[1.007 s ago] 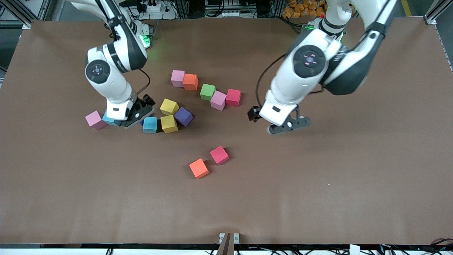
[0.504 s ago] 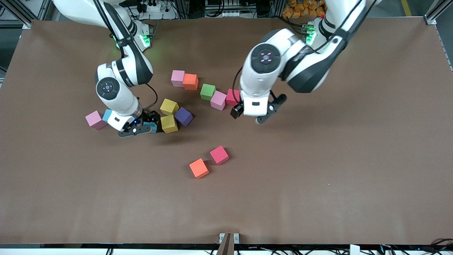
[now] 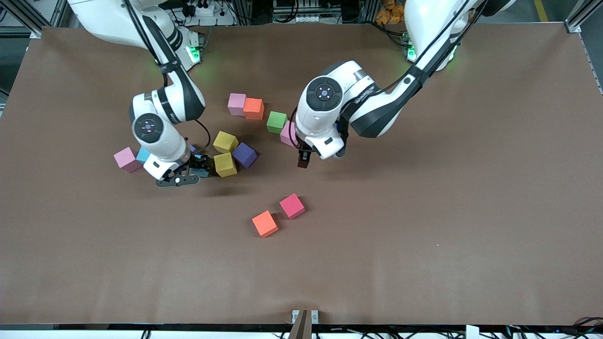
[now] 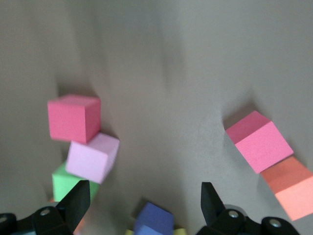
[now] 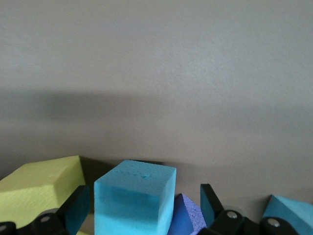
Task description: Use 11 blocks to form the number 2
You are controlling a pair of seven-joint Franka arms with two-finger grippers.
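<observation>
We judge the blocks light, soft foam; best pinched on two flat faces; our right gripper stands spread around a light blue block, a yellow block beside it; only the left wrist shows our left gripper released over bare table, a crimson block ahead.

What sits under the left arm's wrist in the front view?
The wrist covers only the edge of a pale pink block beside the green block. The left wrist view shows a crimson block touching the pink one, hidden in the front view. The left claw is open.
</observation>
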